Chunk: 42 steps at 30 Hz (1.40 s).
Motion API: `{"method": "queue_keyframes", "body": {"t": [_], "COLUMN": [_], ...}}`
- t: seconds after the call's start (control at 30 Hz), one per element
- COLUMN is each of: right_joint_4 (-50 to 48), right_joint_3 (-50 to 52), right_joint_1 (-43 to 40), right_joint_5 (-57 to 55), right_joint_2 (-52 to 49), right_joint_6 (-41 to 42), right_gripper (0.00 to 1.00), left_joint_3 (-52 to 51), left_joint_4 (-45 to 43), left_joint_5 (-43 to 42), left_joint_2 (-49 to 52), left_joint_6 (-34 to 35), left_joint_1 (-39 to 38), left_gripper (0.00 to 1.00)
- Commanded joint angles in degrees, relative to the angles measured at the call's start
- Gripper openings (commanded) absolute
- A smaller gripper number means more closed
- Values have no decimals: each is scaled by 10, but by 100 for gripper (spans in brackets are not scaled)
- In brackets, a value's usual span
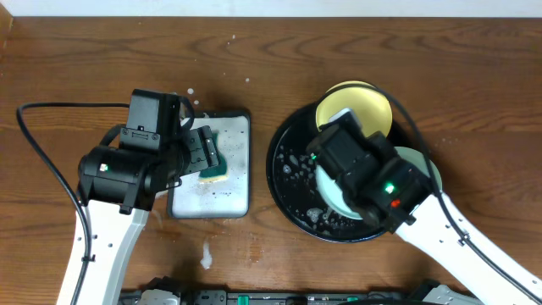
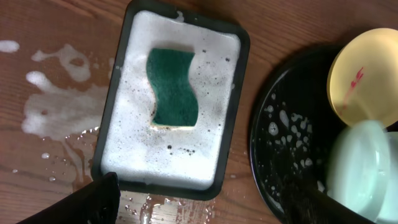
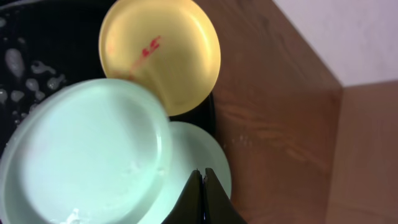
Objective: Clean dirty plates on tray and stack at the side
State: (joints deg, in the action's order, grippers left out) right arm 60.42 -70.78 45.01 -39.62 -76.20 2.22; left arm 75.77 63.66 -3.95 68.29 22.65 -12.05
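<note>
1. My left fingers (image 2: 102, 198) are spread wide: one shows in the lower left of the left wrist view and the other in the lower right. They hold nothing and touch nothing.
2. My right fingers (image 3: 216, 202) are pressed together, with only a thin slit between them. Their tips lie over the second mint plate (image 3: 202, 146), just beside the rim of the near mint plate (image 3: 87, 155). I cannot tell whether they pinch either rim.
3. The near mint plate fills the lower left of the right wrist view, hollow side towards the camera. It overlaps both other plates.
4. The yellow plate (image 3: 165, 53) lies face up at the upper edge of the black tray (image 1: 284, 161), with a red smear (image 3: 149, 46) near its middle. The plates are round, so they have no long axis.
5. The second mint plate sits at the black tray's right rim, partly beyond it.
6. To the left on the tabletop (image 1: 85, 51) is a dark grey tray (image 2: 115, 112) full of foam. A green sponge (image 2: 173, 87) lies in it, long axis running top to bottom.
7. Spilled foam (image 2: 56, 112) lies on the wood left of the dark grey tray.
</note>
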Motion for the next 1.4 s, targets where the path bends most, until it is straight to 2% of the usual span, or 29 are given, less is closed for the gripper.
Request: {"method": "queue_keyframes", "body": {"t": [0.0,0.1,0.17,0.27,0.37,0.5,0.63,0.8,0.83,0.9,0.97,1.0,1.2,1.37], "right_joint_4": [1,20,26,26,29,33,8,-42,-51,-66,-71,-71,-49,-33], "right_joint_3": [-14,-14,-13,-8,8,50,107,148,151,151,149,146,115,79], "right_joint_1": [18,-12,-61,-162,-263,-363,-422,-443,-445,-446,-446,-446,-440,-384], "right_joint_5": [-35,15,113,297,467,585,648,628,628,628,628,628,563,455], "right_joint_2": [8,8,8,5,-5,-36,-89,-152,-159,-165,-162,-159,-92,10], "right_joint_6": [-2,94,133,133,83,51,28,28,28,28,29,29,46,46], "right_gripper": [1,1,15,32,41,44,43,41,36,15,3,1,1,1], "left_joint_3": [3,3,3,3,3,3,3,3,3,3,3,3,3,3], "left_joint_4": [2,2,2,2,2,2,2,2,2,2,2,2,2,2], "left_joint_5": [1,1,1,1,1,1,1,1,1,1,1,1,1,1], "left_joint_2": [-2,-2,-2,-2,-2,-2,-2,-2,-2,-2,-2,-2,-2,-2], "left_joint_6": [-1,-1,-1,-1,-1,-1,-1,-1,-1,-1,-1,-1,-1,-1], "left_joint_1": [2,2,2,2,2,2,2,2,2,2,2,2,2,2], "left_gripper": [82,82,82,83,82,82,82,83,82,82,83,83,83,83]}}
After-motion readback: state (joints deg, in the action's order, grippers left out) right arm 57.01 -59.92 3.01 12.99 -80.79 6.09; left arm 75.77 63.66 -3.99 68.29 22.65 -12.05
